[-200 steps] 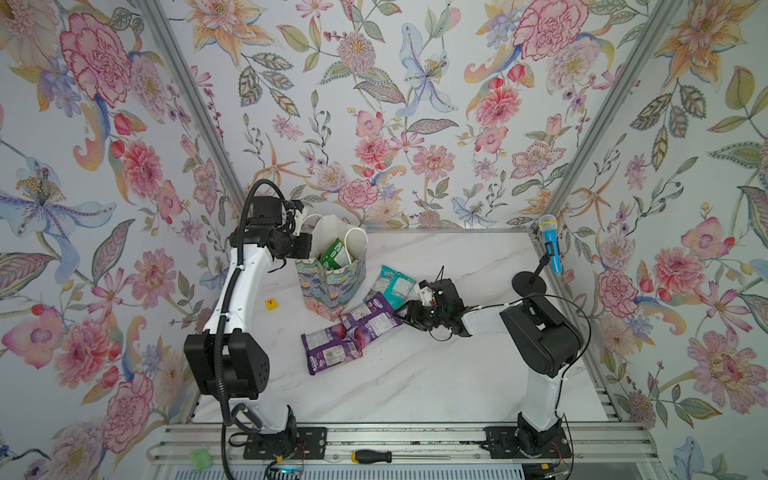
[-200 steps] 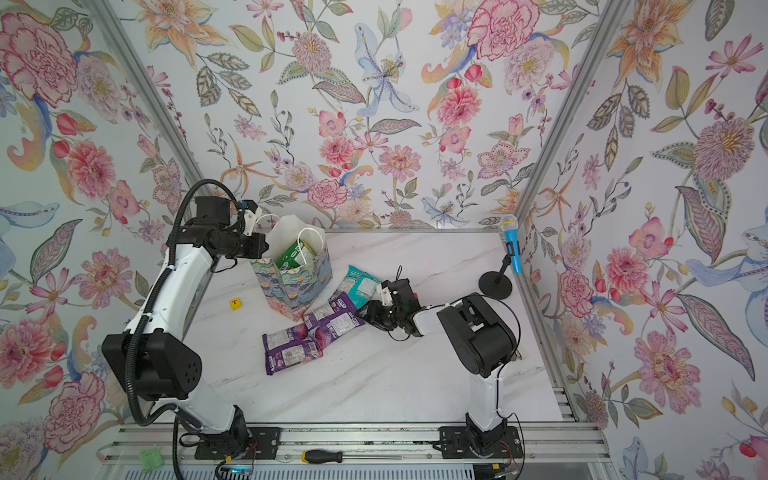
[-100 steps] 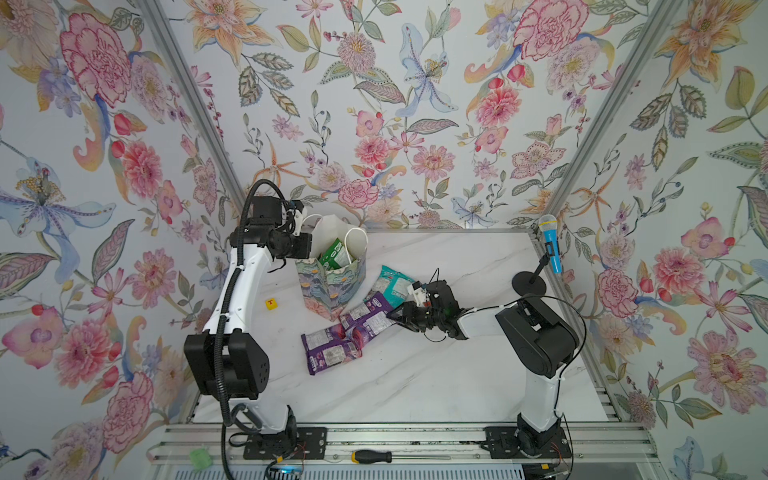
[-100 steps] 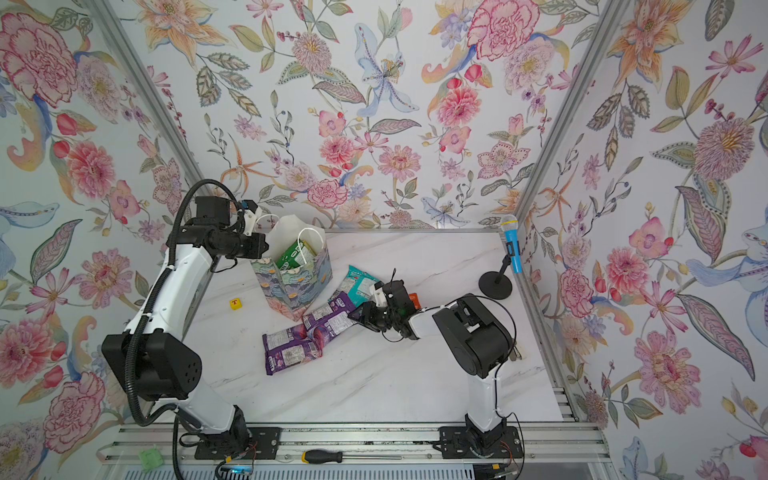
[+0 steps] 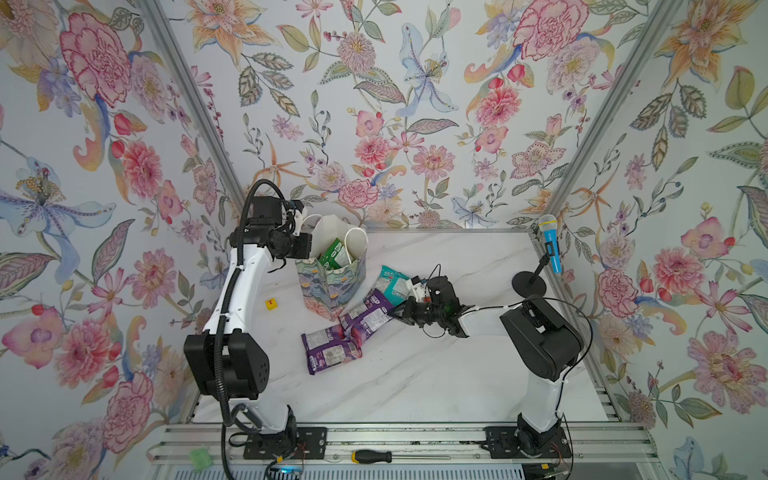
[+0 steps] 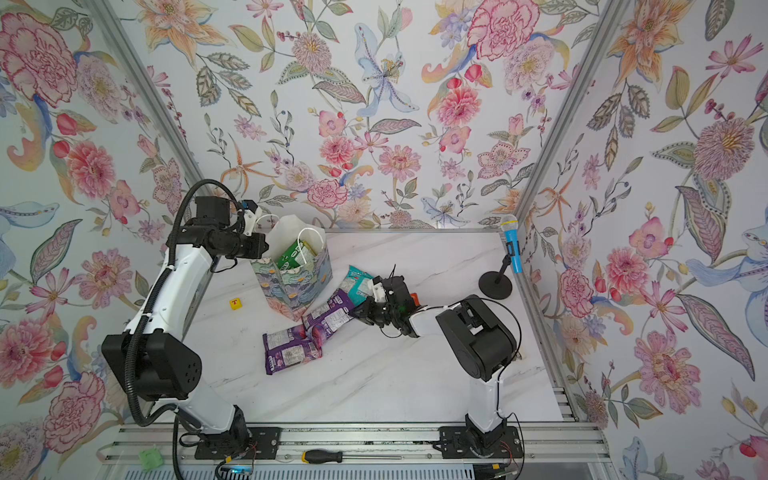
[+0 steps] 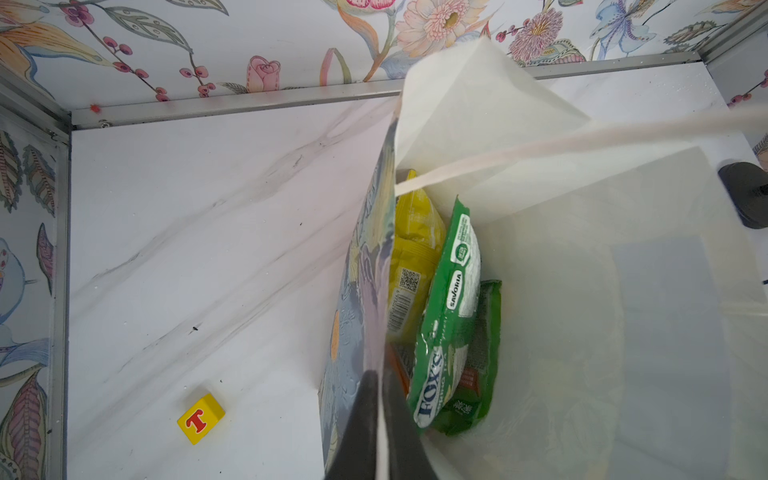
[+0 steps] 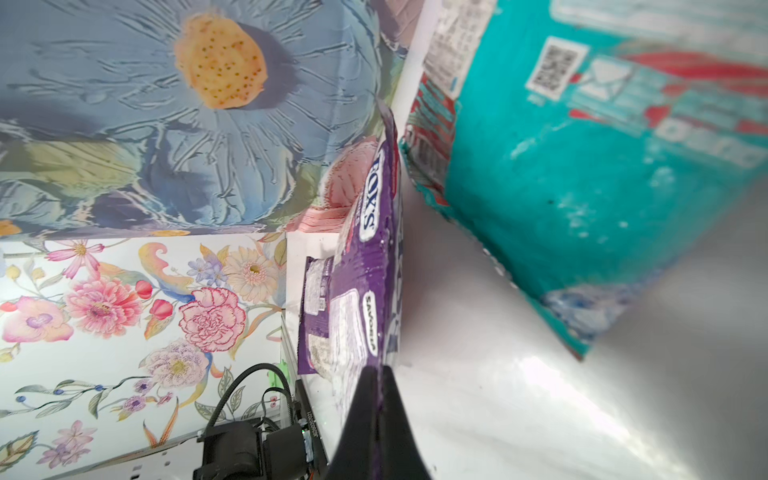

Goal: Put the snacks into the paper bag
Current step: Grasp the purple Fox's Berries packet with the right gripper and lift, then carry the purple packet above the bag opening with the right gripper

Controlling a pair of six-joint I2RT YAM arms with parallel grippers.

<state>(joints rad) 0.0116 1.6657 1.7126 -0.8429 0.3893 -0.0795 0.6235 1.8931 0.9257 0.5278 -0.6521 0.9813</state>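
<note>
On the marble table (image 5: 424,374), toward the back left, the paper bag (image 5: 332,291) stands upright. The left gripper (image 7: 379,378) is clamped on its rim, one finger inside and one outside. Looking down into it, there's a green pouch (image 7: 449,324) that reads FOX'S and SAVORIA. A yellow pouch (image 7: 411,249) with a QR code and barcode sits next to it, and bits of green and orange packets show underneath.

Over on the other side, the right gripper (image 8: 379,374) is pinched tight on the edge of a purple pouch (image 8: 357,299), also marked FOX'S and SAVORIA. Its far end touches the bag's foot. A second purple pouch (image 5: 330,353) lies touching it, and a teal pouch (image 5: 392,282) with a QR code sits just beside the gripper. A little yellow block (image 7: 200,419) with a red T sits on the table near the bag.
</note>
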